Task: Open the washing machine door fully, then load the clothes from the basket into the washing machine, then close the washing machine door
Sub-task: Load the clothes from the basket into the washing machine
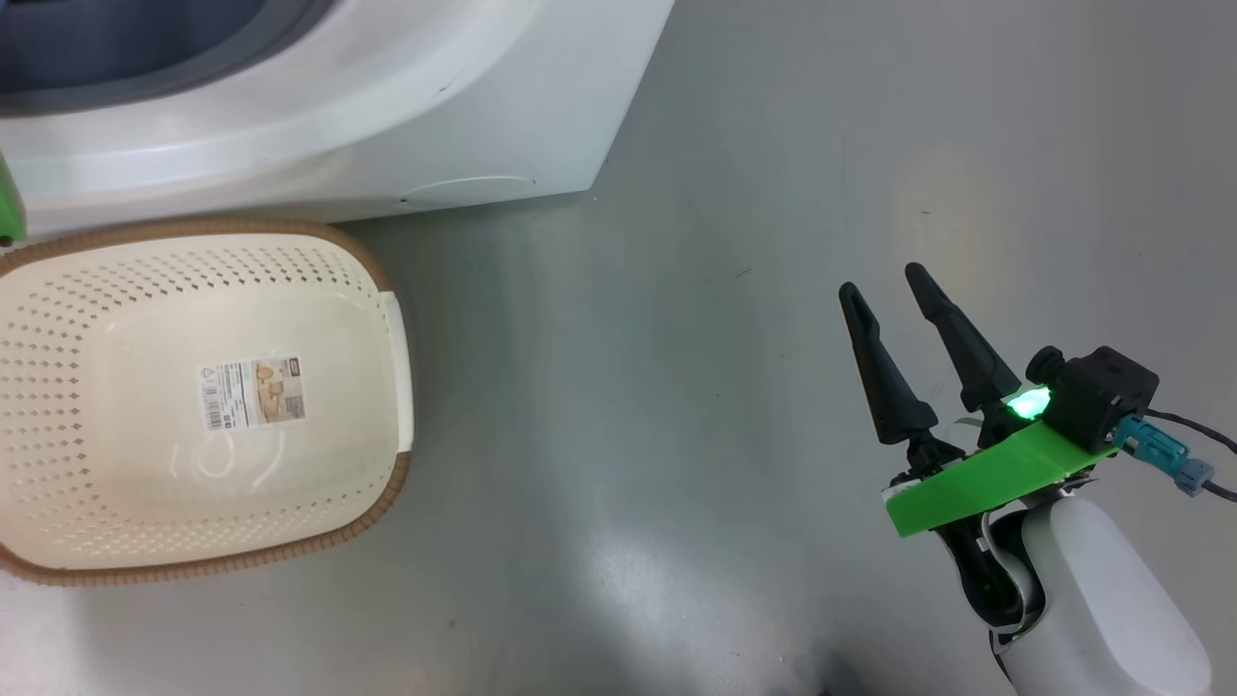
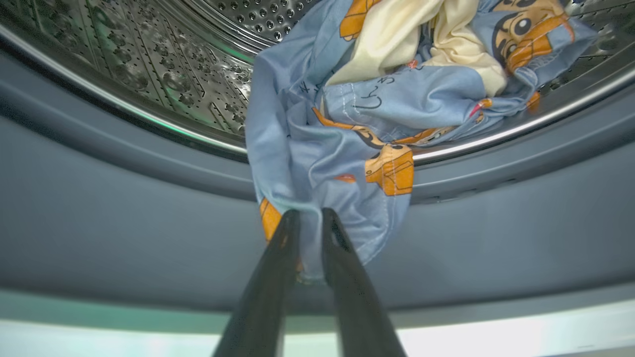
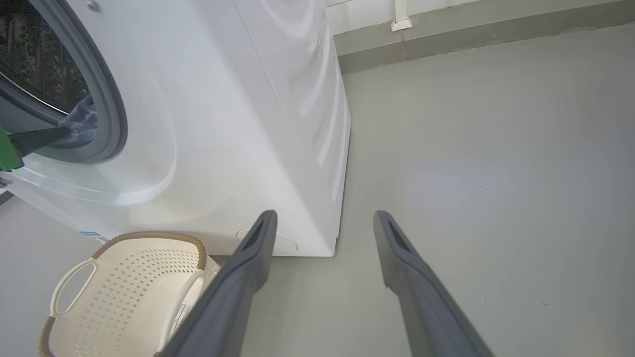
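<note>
The smooth grey floor (image 1: 676, 387), faintly glossy and scuffed, runs to a pale wall with a grey skirting band (image 3: 471, 39).

On it stands the big white box-shaped front-loading washing machine (image 3: 238, 124), its enamel panels shiny, with a round service flap (image 1: 469, 188) low on the front. Its porthole is uncovered. Inside are the perforated, embossed steel drum (image 2: 163, 64) and a thick ring of matt grey rubber gasket (image 2: 124, 208).

Just in front of the machine sits the cream-white perforated plastic basket (image 1: 145, 464), a rounded rectangle with a brown woven-look rim and flat white side handles (image 1: 399, 367).

The clothes (image 2: 347, 99), a crumpled bundle of soft light blue fabric with orange and brown cartoon prints and cream parts, lie at the front of the drum. One fold spills out over the steel lip onto the gasket.

The left gripper (image 2: 308, 214) reaches to that hanging fold. Its two long dark fingers stand narrowly apart with cloth between them. Whether they actually pinch it cannot be told.

The right gripper (image 1: 881, 280), on a green plastic bracket (image 1: 995, 478) at the end of a pale forearm, hangs above the bare floor well to the right of the basket. Its tapered dark fingers are spread wide and grasp nothing.

A rectangular paper label (image 1: 251, 391) is stuck to the basket's base.
</note>
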Tool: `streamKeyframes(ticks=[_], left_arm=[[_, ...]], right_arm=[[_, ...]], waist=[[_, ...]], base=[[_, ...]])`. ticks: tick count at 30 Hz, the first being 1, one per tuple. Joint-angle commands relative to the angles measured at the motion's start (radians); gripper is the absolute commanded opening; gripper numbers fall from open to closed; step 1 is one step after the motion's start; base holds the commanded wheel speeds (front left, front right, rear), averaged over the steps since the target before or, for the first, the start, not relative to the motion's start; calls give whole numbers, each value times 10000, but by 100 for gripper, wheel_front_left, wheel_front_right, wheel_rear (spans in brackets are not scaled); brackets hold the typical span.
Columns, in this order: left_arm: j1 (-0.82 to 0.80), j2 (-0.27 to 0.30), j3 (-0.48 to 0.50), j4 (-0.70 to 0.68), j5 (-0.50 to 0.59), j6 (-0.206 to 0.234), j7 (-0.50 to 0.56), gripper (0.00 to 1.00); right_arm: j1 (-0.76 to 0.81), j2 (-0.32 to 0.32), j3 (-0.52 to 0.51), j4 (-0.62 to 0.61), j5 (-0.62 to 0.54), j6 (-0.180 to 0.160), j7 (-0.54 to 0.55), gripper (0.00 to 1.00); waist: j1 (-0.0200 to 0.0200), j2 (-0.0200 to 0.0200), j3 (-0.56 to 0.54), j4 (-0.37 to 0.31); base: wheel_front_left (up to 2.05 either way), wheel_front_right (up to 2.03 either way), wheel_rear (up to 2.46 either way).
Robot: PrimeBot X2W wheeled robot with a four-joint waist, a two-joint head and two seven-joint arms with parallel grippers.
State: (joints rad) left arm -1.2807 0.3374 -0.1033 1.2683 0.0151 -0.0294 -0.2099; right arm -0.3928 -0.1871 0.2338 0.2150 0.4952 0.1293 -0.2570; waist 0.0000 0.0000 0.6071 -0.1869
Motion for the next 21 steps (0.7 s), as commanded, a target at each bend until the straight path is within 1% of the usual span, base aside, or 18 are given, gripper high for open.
streamKeyframes(ticks=[1,7,16,21], left_arm=[[-165,558,-7,-132,45,153,-127,0],[-309,497,-150,-124,-5,73,-307,0],[-630,-101,376,-482,-1056,-654,-492,0],[-948,-217,652,-605,-1621,-865,-509,0]], right_arm=[[140,41,148,-226,2,14,-48,100],[121,80,137,-244,4,14,-48,100],[50,291,198,-233,19,14,-48,100],[8,399,326,-216,73,14,-48,100]], waist=[[0,0,-4,-17],[0,0,14,-42],[0,0,81,-203],[0,0,131,-456]], base=[[0,0,0],[0,0,0],[0,0,0],[0,0,0]])
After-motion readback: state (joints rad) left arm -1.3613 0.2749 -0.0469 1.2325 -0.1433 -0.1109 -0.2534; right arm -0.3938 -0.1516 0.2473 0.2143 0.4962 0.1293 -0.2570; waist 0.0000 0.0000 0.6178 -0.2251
